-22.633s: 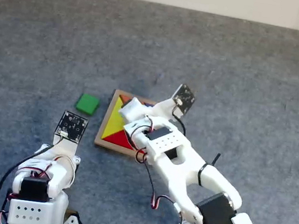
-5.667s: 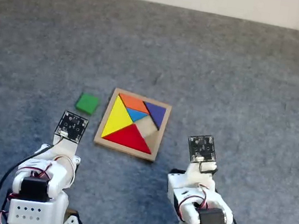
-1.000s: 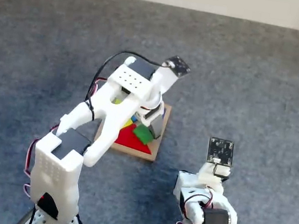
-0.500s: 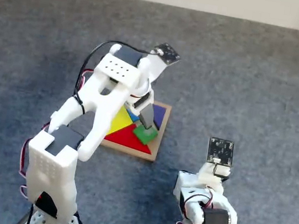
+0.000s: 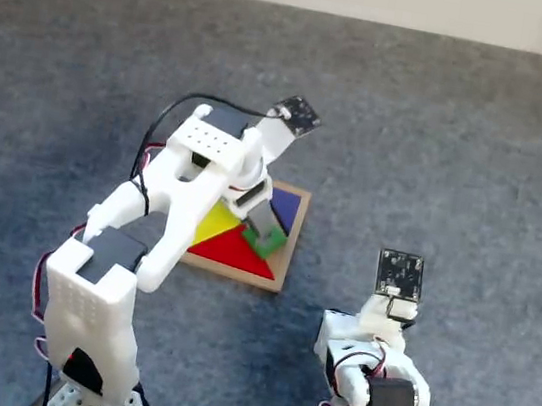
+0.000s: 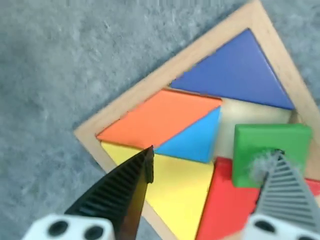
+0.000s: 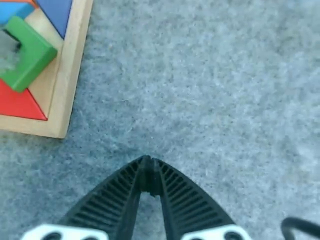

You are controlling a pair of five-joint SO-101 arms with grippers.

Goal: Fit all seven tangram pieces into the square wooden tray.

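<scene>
The left gripper (image 6: 213, 152) has spread and dropped the green square (image 6: 260, 140) askew over the tray's (image 6: 125, 106) 4 o'clock gap (not yet seated).

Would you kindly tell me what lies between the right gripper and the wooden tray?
Bare grey carpet lies between the right gripper and the wooden tray; the right wrist view shows this stretch.

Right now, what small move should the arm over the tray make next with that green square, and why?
Probably nudge the green square into the bare gap beside the dark blue triangle. The left arm's jaws stand open, one tip on the square, which overlaps the red triangle instead of lying flat in the tray.
</scene>
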